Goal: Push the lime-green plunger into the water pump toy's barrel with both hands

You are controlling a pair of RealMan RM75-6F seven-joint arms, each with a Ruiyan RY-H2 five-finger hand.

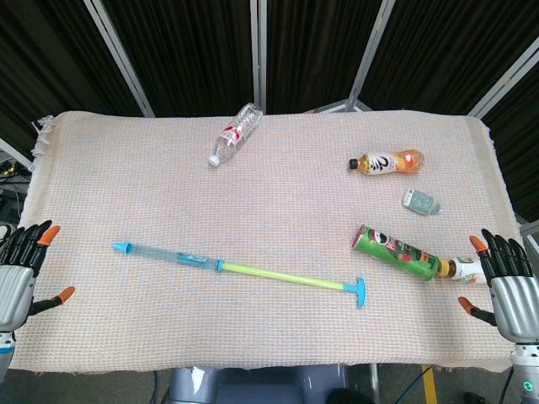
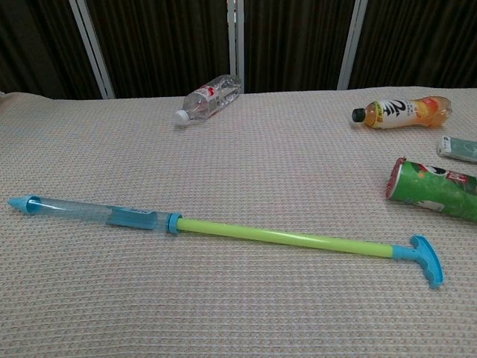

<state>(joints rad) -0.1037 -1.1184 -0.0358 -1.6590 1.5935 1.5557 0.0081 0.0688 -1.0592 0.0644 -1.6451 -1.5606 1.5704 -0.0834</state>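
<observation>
Lime-green plunger (image 1: 275,274) drawn fully out of clear blue barrel (image 1: 173,254).

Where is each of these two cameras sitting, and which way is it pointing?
Head view: sits high, looking steeply down at the beige woven tablecloth; the robot's left hand and right hand show at the near edges, fingers spread.
Chest view: sits low at the near table edge, looking across the cloth toward the dark curtains; no part of the robot shows.
Both share the water pump toy with its lime-green plunger, clear plastic bottle, orange drink bottle and green snack can.
</observation>
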